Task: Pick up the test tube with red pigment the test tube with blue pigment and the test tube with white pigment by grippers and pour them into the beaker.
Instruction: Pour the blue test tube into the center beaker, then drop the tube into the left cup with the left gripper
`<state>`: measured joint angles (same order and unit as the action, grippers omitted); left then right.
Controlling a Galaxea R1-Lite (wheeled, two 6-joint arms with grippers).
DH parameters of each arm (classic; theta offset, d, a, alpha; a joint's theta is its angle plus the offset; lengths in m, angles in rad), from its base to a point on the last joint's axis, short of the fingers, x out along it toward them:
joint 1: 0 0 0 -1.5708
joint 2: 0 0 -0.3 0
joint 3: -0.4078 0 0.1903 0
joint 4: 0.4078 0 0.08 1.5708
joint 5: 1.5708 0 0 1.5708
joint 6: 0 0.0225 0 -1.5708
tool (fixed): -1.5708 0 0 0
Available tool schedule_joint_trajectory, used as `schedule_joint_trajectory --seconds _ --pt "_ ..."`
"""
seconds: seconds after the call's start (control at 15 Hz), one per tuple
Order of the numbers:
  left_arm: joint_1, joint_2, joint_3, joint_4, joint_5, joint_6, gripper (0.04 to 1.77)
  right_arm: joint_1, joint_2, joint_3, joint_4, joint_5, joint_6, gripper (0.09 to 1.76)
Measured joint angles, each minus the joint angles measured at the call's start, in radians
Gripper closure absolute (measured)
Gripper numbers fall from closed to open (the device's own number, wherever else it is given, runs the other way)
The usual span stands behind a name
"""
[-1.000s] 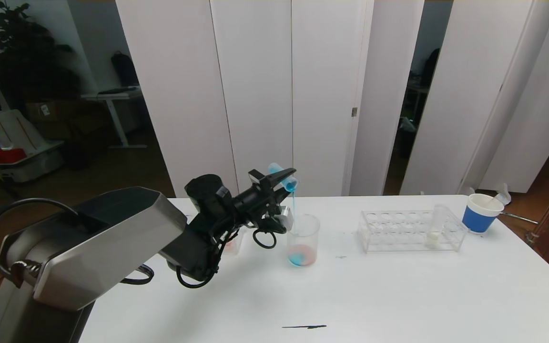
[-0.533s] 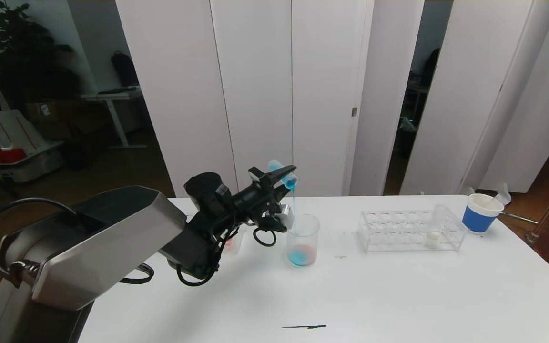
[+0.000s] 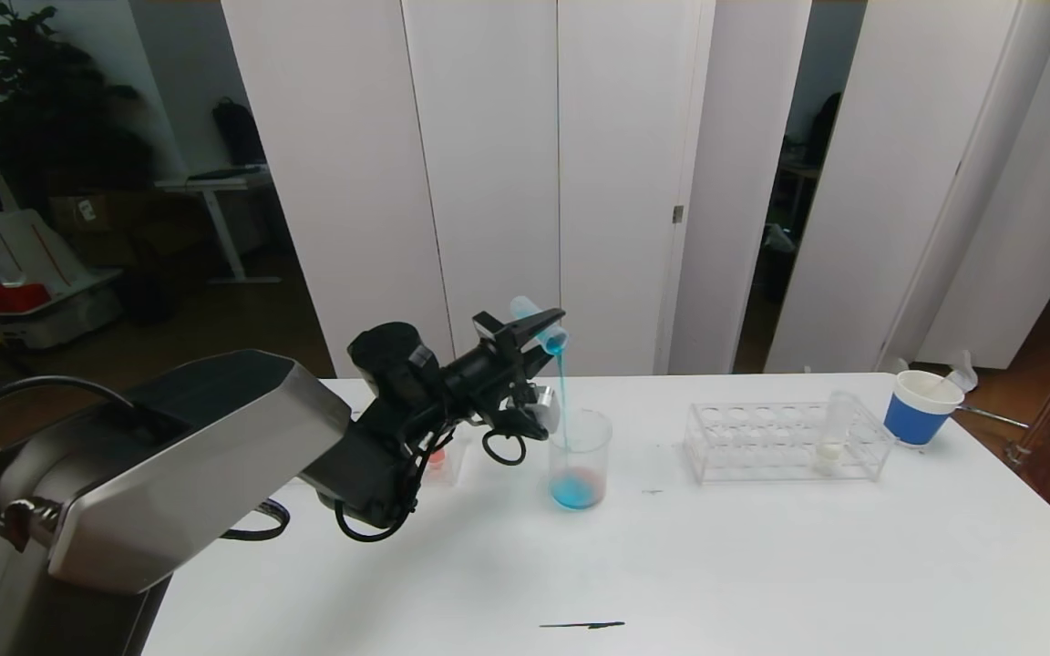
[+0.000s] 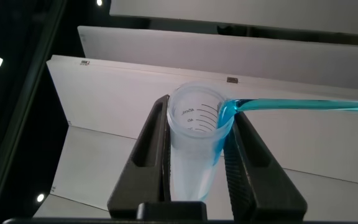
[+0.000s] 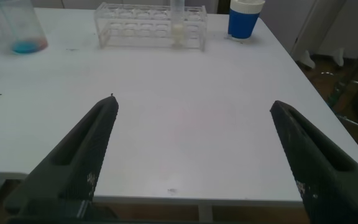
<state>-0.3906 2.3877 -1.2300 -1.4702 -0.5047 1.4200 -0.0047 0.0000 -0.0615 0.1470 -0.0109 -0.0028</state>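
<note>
My left gripper [image 3: 539, 328] is shut on the test tube with blue pigment [image 3: 543, 326], held tilted mouth-down above the beaker [image 3: 580, 451]. A thin blue stream runs from the tube's mouth into the beaker, where blue liquid pools over a pinkish layer. The left wrist view shows the tube [image 4: 194, 143] clamped between both fingers, blue running off its rim. The test tube with white pigment [image 3: 830, 437] stands upright in a clear rack [image 3: 762, 446]. My right gripper [image 5: 191, 102] is open and holds nothing, low over the table's near edge.
A clear tube with an orange-red bottom [image 3: 437, 458] stands on the table behind my left wrist. A white paper cup with a blue band [image 3: 921, 405] sits right of the rack. A dark streak [image 3: 580, 625] marks the table front.
My left gripper has risen slightly and tipped the tube further. The blue stream has lengthened, and the blue pool in the beaker has grown over the pink.
</note>
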Motion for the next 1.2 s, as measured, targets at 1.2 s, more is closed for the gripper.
schedule_joint_trajectory --seconds 1.2 --pt "0.000 -0.019 0.001 0.001 0.018 0.008 1.23 0.000 0.000 0.000 0.000 0.000 0.000 0.10"
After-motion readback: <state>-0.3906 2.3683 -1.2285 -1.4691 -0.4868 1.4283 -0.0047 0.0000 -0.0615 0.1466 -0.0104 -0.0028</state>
